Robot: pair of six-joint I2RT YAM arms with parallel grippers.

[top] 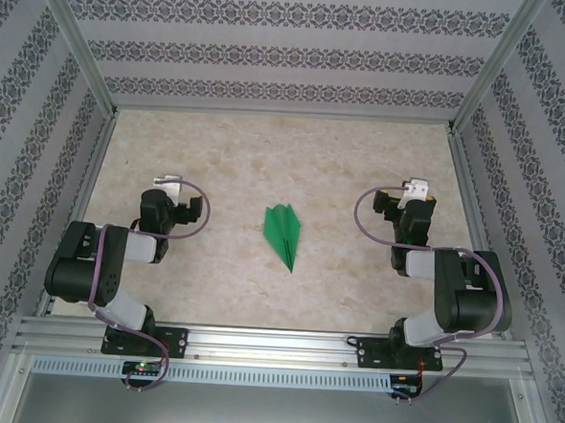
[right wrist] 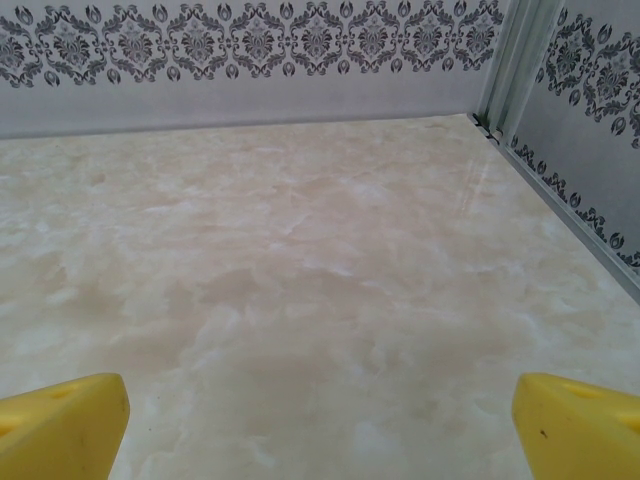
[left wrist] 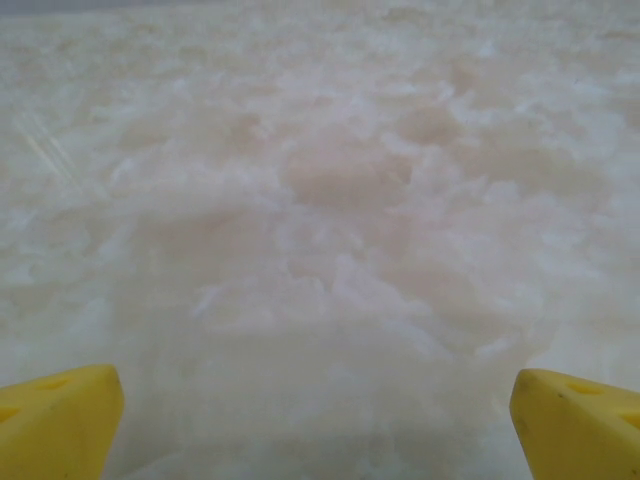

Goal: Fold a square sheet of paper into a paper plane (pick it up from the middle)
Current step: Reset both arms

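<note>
Paper plane (top: 284,233) lies flat on the marbled worktop (top: 267,153), midway between the two arms and well apart from both. It is bright green, with its narrow nose toward the near edge and its wider tail toward the back wall. From above, a lengthwise centre crease shows, but the finer folds are too small to make out.

The left arm (top: 97,267) is folded back on the left, the right arm (top: 460,289) on the right. In the overhead view the right fingers show wide apart, but the left wrist partly covers its own fingers, so their spread cannot be read from there.

The wrist cameras settle it. On the left wrist view, the yellow fingertips (left wrist: 60,420) sit in the two bottom corners, cut off by the frame edge, with bare worktop between them: the left jaws are wide and hold nothing. That picture is soft and blurred, with the stone pattern smeared.

The right wrist view is sharper. Its yellow tips (right wrist: 60,425) are likewise cut off in the bottom corners, so the right jaws are wide and hold nothing. Beyond them the worktop runs to a patterned wall (right wrist: 250,40) and a metal corner post (right wrist: 510,60).
</note>
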